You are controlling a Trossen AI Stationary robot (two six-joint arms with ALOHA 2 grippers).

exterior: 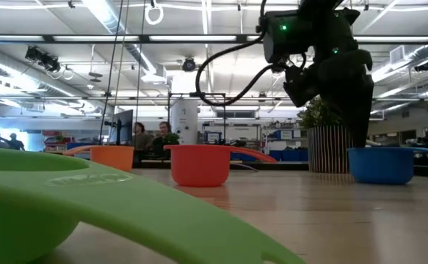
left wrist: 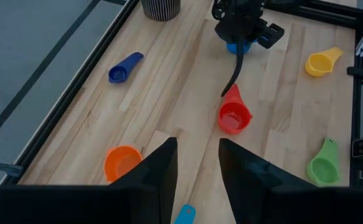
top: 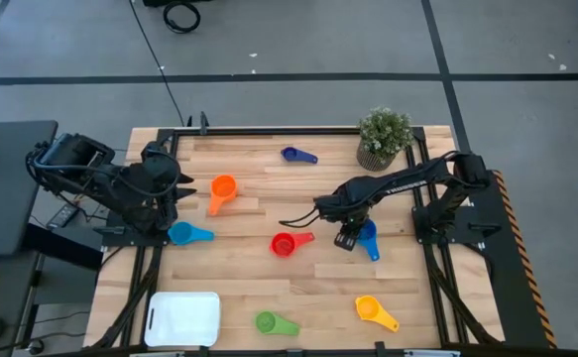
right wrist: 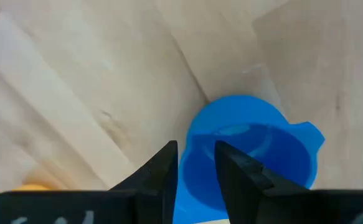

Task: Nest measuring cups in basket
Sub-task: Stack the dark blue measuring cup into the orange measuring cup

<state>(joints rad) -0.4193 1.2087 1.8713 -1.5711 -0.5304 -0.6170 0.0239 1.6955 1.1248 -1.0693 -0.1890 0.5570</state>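
Partly parted, the right gripper's (top: 349,239) jaws hang straddling the near rim of the bright blue cup (top: 368,236) toward the table's (top: 308,297) right edge without clearly pinching it, while the left gripper (top: 184,182) waits at the left edge, jaws slightly apart and empty. To grip well I would lower until one finger sits inside the wall and one outside, then squeeze squarely. Largest to smallest: the white basket (top: 182,318) lies empty at the front-left corner, with the remaining cups scattered loose.
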